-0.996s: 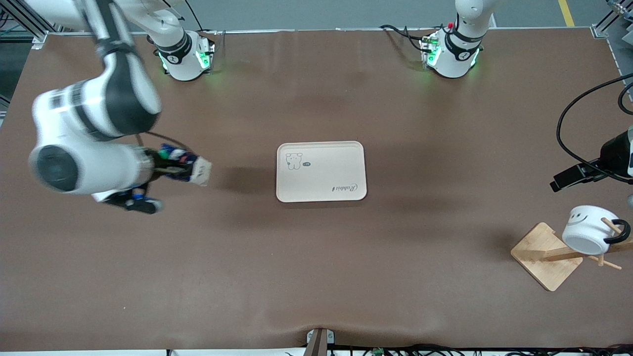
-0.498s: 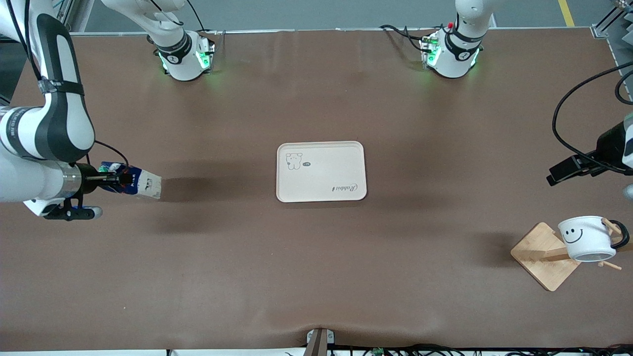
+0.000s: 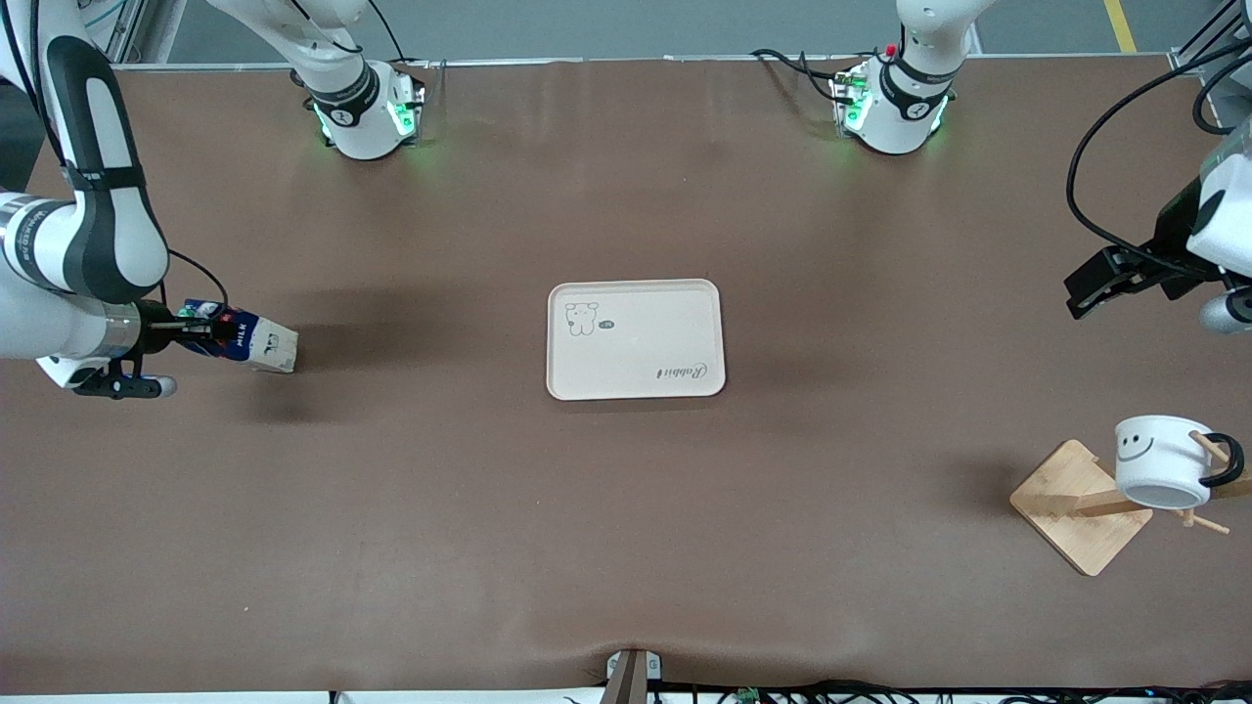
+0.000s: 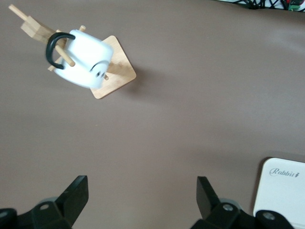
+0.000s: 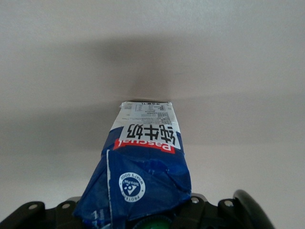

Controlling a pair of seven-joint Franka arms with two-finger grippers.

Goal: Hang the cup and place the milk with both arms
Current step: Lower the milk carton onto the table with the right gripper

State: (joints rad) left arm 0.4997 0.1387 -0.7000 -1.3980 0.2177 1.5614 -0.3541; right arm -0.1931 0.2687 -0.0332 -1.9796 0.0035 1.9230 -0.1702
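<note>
Clamped in the right hand (image 5: pixel 152 217) by its gabled top: the milk (image 5: pixel 145 167), blue and white with a red label band, green cap just showing at the hand, printed base pointing away over the bare counter (image 5: pixel 238 71), shadowed past the carton.

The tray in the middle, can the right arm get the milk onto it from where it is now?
Probably yes. The right gripper is shut on the milk toward the right arm's end of the table, and only bare table lies between it and the tray, which has nothing on it.

Cream tray (image 3: pixel 636 386); wooden peg stand (image 3: pixel 1076 508)
</note>
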